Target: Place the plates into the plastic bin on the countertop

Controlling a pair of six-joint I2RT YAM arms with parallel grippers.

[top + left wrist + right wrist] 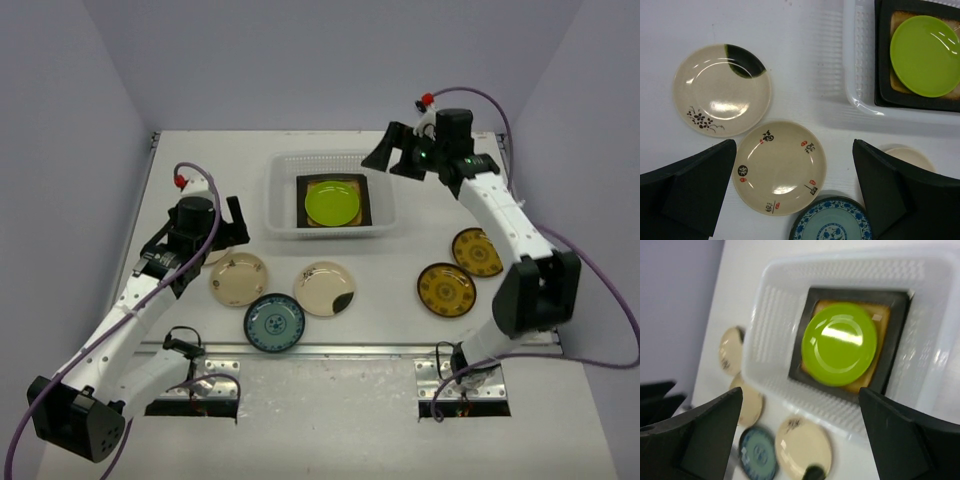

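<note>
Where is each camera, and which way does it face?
Top external: above and behind, looking down on the countertop; left arm and right arm show.
Left wrist: on left arm, facing down at cream plates; left gripper open below.
Right wrist: on right arm, looking down into the plastic bin; right gripper open.
Shared: the lime green plate in the bin.

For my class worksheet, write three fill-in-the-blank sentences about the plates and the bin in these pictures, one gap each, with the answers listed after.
1. The round plate in the bin is lime ____.
2. It lies on a dark-rimmed plate whose shape is ____.
3. Near the right arm, ____ brown and yellow plates sit on the table.
Missing words: green; square; two.
</note>
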